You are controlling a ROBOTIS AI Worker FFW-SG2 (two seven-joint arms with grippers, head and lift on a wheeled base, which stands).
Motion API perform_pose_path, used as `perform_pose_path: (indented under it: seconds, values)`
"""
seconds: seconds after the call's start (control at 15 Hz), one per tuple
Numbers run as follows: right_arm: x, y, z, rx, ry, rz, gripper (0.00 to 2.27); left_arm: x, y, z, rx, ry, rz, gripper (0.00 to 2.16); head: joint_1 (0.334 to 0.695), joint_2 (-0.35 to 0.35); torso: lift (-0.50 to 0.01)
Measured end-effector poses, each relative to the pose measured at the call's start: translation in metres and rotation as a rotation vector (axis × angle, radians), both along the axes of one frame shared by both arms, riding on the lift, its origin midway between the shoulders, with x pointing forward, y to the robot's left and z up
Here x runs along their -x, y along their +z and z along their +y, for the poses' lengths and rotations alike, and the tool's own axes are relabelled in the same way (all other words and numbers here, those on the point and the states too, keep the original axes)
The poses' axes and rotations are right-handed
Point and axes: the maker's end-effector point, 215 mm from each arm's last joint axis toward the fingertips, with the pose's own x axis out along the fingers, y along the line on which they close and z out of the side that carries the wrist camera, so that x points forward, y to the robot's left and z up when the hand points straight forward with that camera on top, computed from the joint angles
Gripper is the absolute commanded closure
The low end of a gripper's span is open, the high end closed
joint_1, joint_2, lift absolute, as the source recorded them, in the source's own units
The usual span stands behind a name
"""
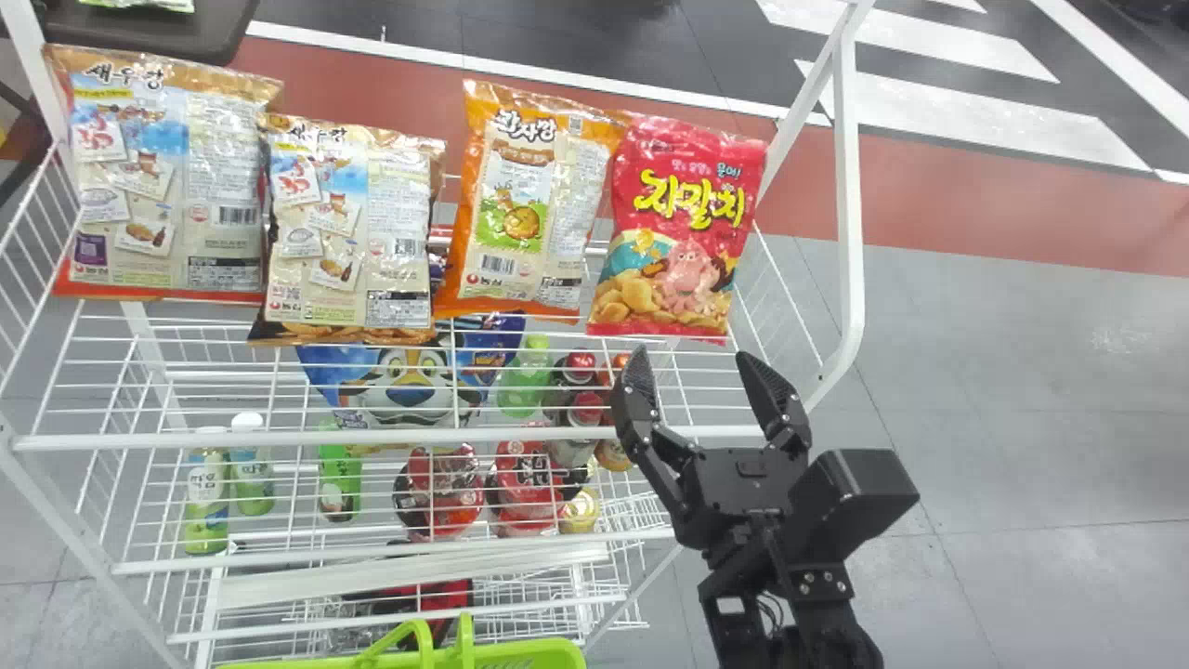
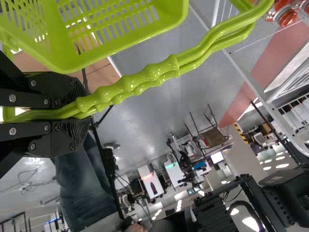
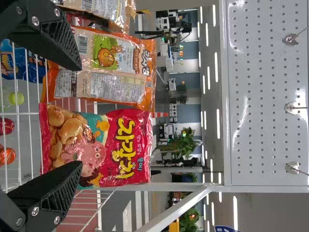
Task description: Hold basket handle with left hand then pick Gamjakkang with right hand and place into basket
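Half the job looks sorted, if you ask us: our left hand (image 2: 81,115) is closed around the handle (image 2: 149,73) of the green basket (image 1: 529,652), which sits low by the bottom edge of the head view, on the near side of the wire shelf (image 1: 372,440). So we'd say we're on the picking step now.

Our right hand (image 1: 692,355) is open and empty, fingers spread wide, near the right end of the shelf's front edge. The bags stand in a row towards the back edge. We take the orange bag (image 1: 520,223) for the Gamjakkang: it's right of the middle, between a tan bag (image 1: 348,232) and the red bag (image 1: 678,242) at the right back corner. Thing is, in the head view the right hand lines up more with the red one, and in the right wrist view both bags show between the fingers. So we'd shift left first, get one finger on each side of the orange bag, then go in and close.

What bugs us is the gap. The orange and red bags are right up against each other, so a finger could snag the wrong packet or push it over. Foil bags are probably slippery and squishy too, so we'd want a decent bite before lifting. After that it's back over the front edge and down into the basket, with the left hand keeping it steady.
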Motion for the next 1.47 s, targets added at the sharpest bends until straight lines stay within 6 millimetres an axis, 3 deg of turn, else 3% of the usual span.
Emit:
perform_pose_path:
  seconds: [0.33,0.73,1.47]
  values:
    - [-0.048,0.000,0.022,-0.016,0.035,0.017,0.12,-0.001,-0.003,0.002,-0.014,0.000,0.009,2.15,0.695,-0.350,-0.018]
    - [-0.099,-0.023,0.053,-0.018,0.117,0.113,0.12,-0.003,-0.012,0.003,-0.025,-0.005,0.032,2.15,0.695,-0.350,-0.018]
    - [-0.182,-0.033,0.062,0.052,0.132,0.141,0.12,-0.001,-0.019,0.004,-0.041,-0.013,0.067,2.15,0.695,-0.325,-0.018]
